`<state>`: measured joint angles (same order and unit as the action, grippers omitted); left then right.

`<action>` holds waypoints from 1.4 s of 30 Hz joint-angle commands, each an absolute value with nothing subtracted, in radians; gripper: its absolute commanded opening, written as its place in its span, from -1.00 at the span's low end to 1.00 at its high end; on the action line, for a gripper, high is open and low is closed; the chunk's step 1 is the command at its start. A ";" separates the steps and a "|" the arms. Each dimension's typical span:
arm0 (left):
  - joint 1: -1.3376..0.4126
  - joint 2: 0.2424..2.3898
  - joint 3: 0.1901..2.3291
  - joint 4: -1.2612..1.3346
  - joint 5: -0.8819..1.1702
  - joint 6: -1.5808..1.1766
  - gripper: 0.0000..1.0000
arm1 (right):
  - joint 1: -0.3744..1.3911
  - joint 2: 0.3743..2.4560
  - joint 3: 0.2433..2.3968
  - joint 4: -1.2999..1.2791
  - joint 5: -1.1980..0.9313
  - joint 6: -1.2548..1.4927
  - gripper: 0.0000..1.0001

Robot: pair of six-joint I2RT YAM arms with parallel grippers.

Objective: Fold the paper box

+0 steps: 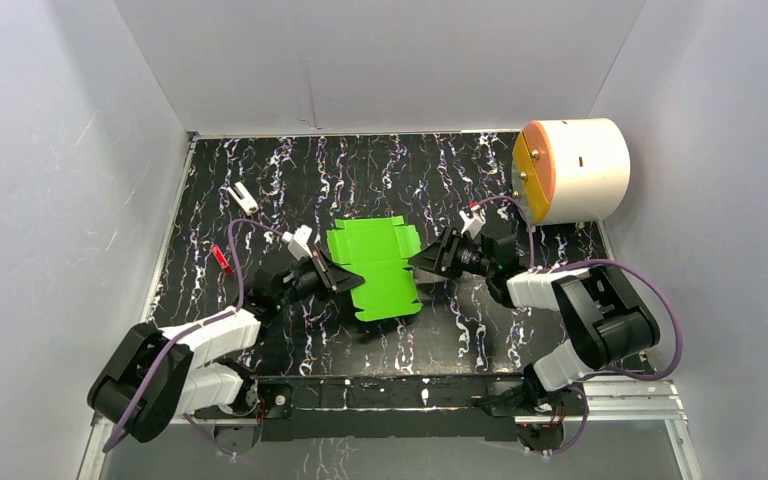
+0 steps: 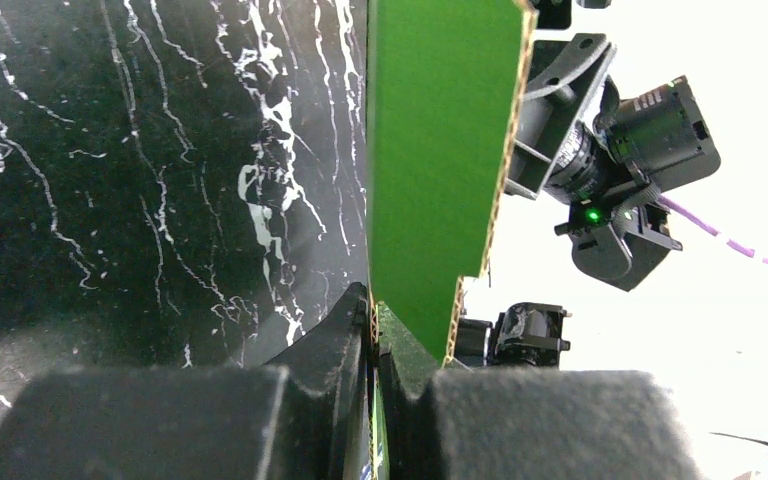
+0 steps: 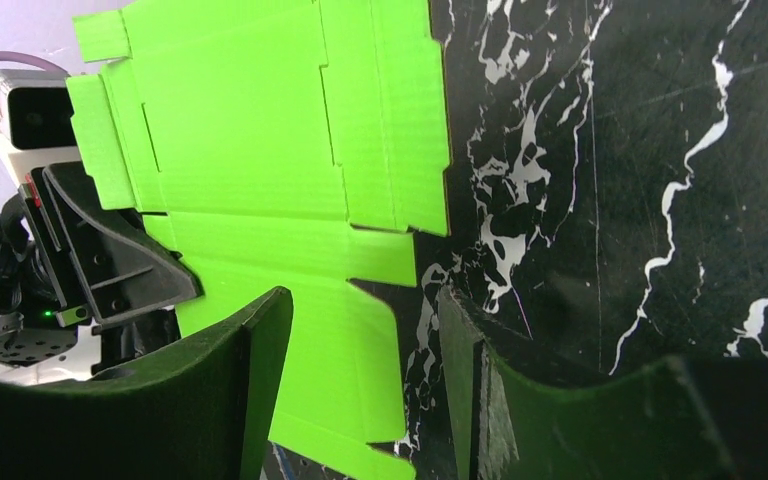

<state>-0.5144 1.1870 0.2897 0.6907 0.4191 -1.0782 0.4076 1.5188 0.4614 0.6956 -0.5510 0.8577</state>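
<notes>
The paper box [image 1: 375,270] is a flat bright green sheet, not yet folded. It is held up above the black marbled table [image 1: 440,170], to the left of the white cylinder [image 1: 580,165] and nearer the arms than it. The left gripper [image 1: 345,283] has the sheet's edge farthest from the cylinder pinched tight (from its wrist camera you can see the card's corrugated edge running straight into the closed jaws). The right gripper [image 1: 418,262] sits at the edge facing the cylinder, its jaws standing apart with nothing held. One of its fingers overlaps the green card and the other is over bare table.
</notes>
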 commanded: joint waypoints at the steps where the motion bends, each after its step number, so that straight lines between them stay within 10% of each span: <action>1: -0.518 1.138 0.280 0.768 0.450 -1.066 -0.92 | 0.400 1.492 0.458 0.799 -0.578 0.849 0.29; 26: -0.518 1.118 0.280 0.856 0.488 -1.141 -0.94 | 0.396 1.530 0.430 1.059 -0.664 0.917 -0.35; 42: -0.522 1.253 0.337 0.841 0.445 -1.122 -0.95 | 0.476 1.338 0.556 0.477 -0.376 0.615 -0.70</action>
